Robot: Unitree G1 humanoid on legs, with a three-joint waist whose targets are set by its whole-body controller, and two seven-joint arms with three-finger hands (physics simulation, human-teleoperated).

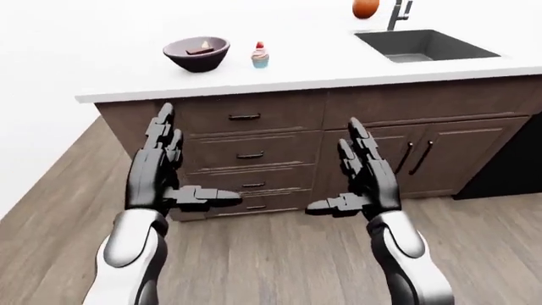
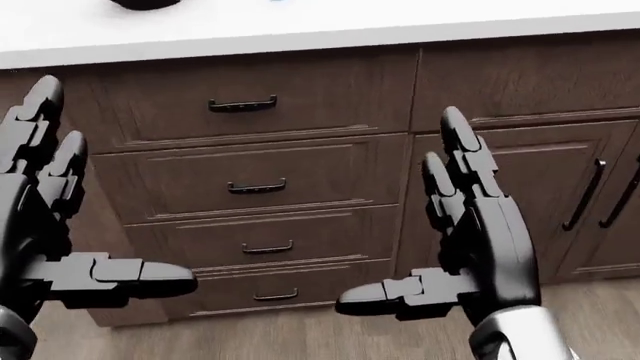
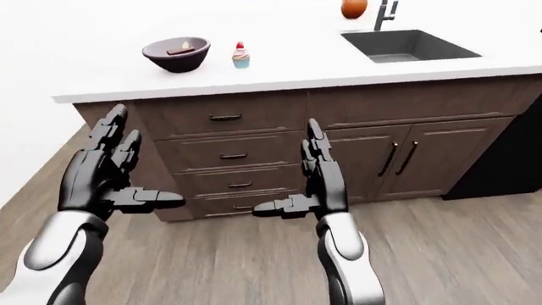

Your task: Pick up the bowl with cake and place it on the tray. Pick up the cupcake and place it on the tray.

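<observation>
A dark bowl (image 1: 196, 53) with a piece of cake (image 1: 201, 49) stands on the white counter (image 1: 110, 60) at the upper left of the left-eye view. A cupcake (image 1: 260, 56) with a blue wrapper and red top stands just right of it. My left hand (image 1: 173, 168) is open and empty, held up before the drawers, well below the counter. My right hand (image 1: 356, 175) is open and empty at the same height, to the right. No tray shows in any view.
A dark sink (image 1: 424, 46) with a faucet (image 1: 398, 14) is set in the counter at upper right, an orange round thing (image 1: 366, 7) beside it. Brown drawers (image 1: 246, 152) and cabinet doors (image 1: 432, 155) stand below. A black appliance (image 1: 516, 165) is at far right. Wood floor (image 1: 271, 267) lies below.
</observation>
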